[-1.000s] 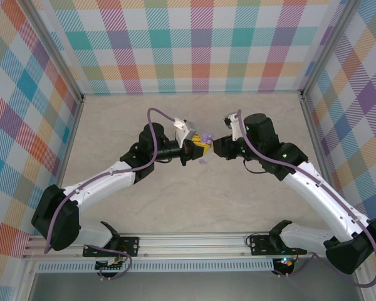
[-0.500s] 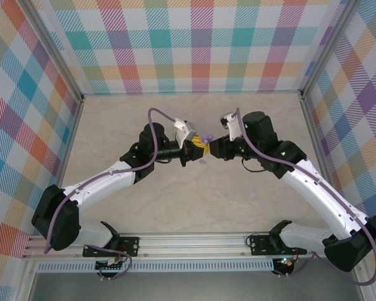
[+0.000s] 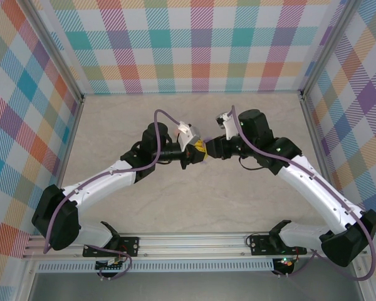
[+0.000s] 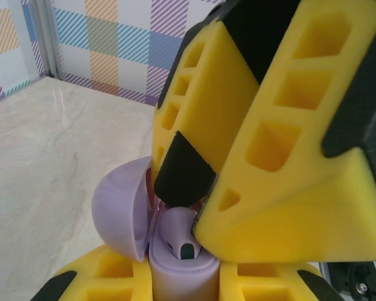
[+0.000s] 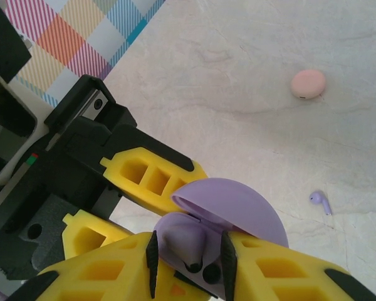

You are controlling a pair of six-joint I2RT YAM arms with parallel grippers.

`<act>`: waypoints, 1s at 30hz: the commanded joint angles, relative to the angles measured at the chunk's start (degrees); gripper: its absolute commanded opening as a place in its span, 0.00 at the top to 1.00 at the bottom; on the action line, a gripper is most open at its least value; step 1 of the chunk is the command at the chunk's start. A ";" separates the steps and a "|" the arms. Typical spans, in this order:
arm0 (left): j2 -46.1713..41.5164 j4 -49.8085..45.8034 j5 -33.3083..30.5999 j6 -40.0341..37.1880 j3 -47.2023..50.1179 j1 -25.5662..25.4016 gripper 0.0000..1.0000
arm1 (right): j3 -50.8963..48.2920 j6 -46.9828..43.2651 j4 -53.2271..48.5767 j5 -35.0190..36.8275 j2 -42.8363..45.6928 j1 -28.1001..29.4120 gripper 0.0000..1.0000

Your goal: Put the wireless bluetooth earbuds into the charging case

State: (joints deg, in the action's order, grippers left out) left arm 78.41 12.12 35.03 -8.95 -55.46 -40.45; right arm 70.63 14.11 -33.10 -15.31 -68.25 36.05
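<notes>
My left gripper (image 3: 196,150) is shut on the lilac charging case (image 4: 178,276), whose base sits between its yellow fingers (image 4: 81,282). The lid (image 4: 116,207) stands open to the left. A lilac earbud (image 4: 175,232) rests in the case's well. My right gripper (image 3: 206,148) meets it from the other side; its black pads (image 5: 151,263) stand either side of that earbud (image 5: 182,238) with narrow gaps, so it is open. The lid (image 5: 235,207) lies just behind. A second lilac earbud (image 5: 321,202) lies loose on the table.
A closed pale pink round case (image 5: 308,83) sits on the marble table (image 5: 250,94) beyond the loose earbud. The left gripper's fingers (image 5: 147,179) crowd close to my right jaws. Checked walls (image 3: 194,44) enclose the table.
Both grippers have closed in on each other at mid-table, hiding the case from above. The right jaws have widened slightly around the earbud.
</notes>
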 commanded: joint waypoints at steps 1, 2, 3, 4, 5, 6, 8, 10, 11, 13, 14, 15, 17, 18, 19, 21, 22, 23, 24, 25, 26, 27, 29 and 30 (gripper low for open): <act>-0.70 -0.42 0.19 -2.96 -1.90 -1.26 0.98 | 1.89 -0.88 0.35 -0.44 0.18 0.16 0.64; -0.69 -0.66 -0.38 -3.19 -1.78 -1.28 0.98 | 1.73 -0.61 0.54 0.13 0.57 0.17 0.64; -0.63 -0.93 -0.82 -3.55 -1.72 -1.29 0.98 | 1.42 -0.32 0.85 0.97 1.24 0.16 0.64; -0.57 -1.19 -1.28 -3.86 -1.68 -1.25 0.98 | 1.06 -0.14 1.32 1.91 2.06 0.16 0.64; -0.58 -1.22 -1.57 -4.09 -1.57 -1.26 0.98 | 0.72 0.12 1.59 2.92 2.84 0.16 0.64; -0.68 -1.01 -1.86 -4.42 -1.22 -1.29 0.98 | 0.44 0.51 1.71 4.49 3.74 0.20 0.63; -0.98 0.81 -2.13 -5.08 0.33 -1.28 0.98 | 0.06 0.96 1.56 7.24 5.22 0.07 0.63; -1.43 3.03 -2.34 -5.91 2.23 -1.26 0.98 | -0.22 1.60 0.69 9.95 6.50 -0.40 0.63; -1.71 3.68 -2.33 -6.36 3.02 -1.26 0.98 | -0.36 2.06 0.23 10.74 6.88 -0.89 0.62; -2.26 4.88 -1.80 -7.12 4.58 -1.29 0.98 | -0.54 3.04 -1.81 11.88 6.95 -2.71 0.61; -2.54 5.45 -1.36 -7.35 5.34 -1.29 0.98 | -0.69 3.60 -2.81 12.14 6.67 -3.85 0.61; -3.02 6.05 -0.83 -7.37 6.00 -1.13 0.98 | -1.05 4.11 -3.82 12.00 6.27 -5.10 0.61; -3.81 6.38 0.20 -7.36 6.88 -1.13 0.98 | -1.84 4.96 -5.74 11.59 4.77 -7.54 0.59; -4.38 6.35 0.76 -7.41 7.24 -1.13 0.98 | -2.26 5.57 -6.64 11.10 3.92 -8.79 0.59; -4.93 6.35 1.44 -7.50 7.59 -1.19 0.98 | -3.13 5.97 -6.77 10.34 3.13 -9.79 0.59; -6.11 5.87 2.59 -7.57 8.05 -1.13 0.98 | -4.79 6.19 -6.29 9.13 1.69 -11.05 0.59; -6.74 5.52 2.97 -7.68 8.36 -1.19 0.98 | -5.49 6.06 -5.77 8.26 0.77 -11.40 0.58; -7.35 5.10 3.22 -7.75 8.57 -1.15 0.98 | -5.99 5.74 -5.23 6.84 -0.31 -11.65 0.58; -8.07 4.49 3.44 -8.05 8.85 -1.19 0.98 | -6.12 5.28 -5.09 5.49 -1.88 -11.77 0.56; -8.58 3.96 3.80 -8.17 9.05 -1.13 0.98 | -5.99 5.15 -5.17 4.79 -3.40 -11.79 0.56; -9.18 3.23 4.27 -8.36 9.28 -1.13 0.98 | -5.90 4.92 -4.94 3.93 -5.29 -11.78 0.56; -9.82 2.52 4.64 -8.60 9.36 -1.14 0.97 | -5.86 4.49 -4.53 2.94 -7.12 -11.76 0.56; -10.96 1.19 4.94 -8.97 9.64 -1.14 0.97 | -5.47 4.35 -3.92 1.56 -10.47 -11.77 0.55; -11.49 0.83 4.83 -9.09 9.96 -1.14 0.97 | -5.21 4.03 -3.57 0.68 -12.38 -11.80 0.55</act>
State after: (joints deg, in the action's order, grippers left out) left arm 69.12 14.50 37.71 -16.29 -46.59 -40.64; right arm 64.93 18.83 -37.36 -10.41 -77.56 24.40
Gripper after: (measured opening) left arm 0.188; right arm 0.454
